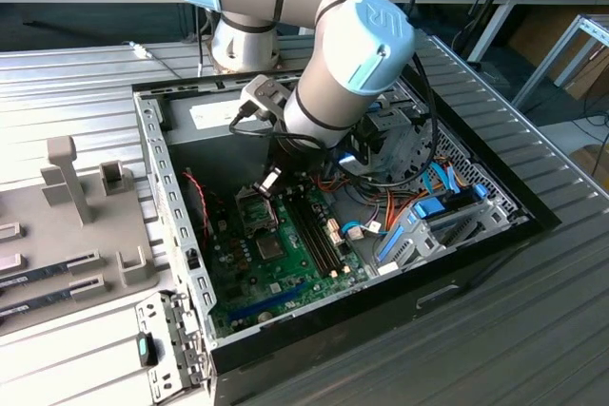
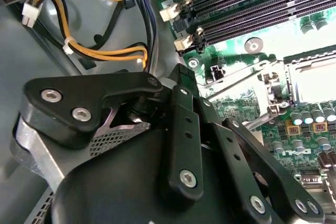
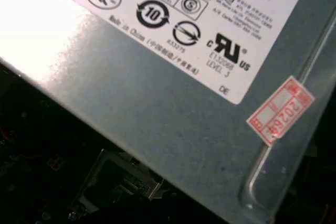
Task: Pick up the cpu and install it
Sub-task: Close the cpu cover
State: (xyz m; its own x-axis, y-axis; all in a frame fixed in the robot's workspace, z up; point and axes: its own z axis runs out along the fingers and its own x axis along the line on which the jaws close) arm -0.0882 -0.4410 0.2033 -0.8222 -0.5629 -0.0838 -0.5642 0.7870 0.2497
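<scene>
The gripper (image 1: 269, 174) hangs inside the open computer case (image 1: 153, 170), just above the motherboard's (image 1: 285, 278) CPU socket (image 1: 255, 212). A small pale tilted square at its tip looks like the cpu (image 1: 272, 181). Whether the gripper is clamped on it cannot be told.

The ribbed metal table (image 1: 533, 330) carries everything around my arm. Directly on it rests the open computer case (image 1: 181, 225), into which my gripper (image 1: 269, 181) reaches. Beside the case, towards the exterior view's left of my gripper, lies a grey fixture plate (image 1: 57, 235) with upright holders; two long dark memory sticks (image 1: 57, 268) rest on that plate.
</scene>
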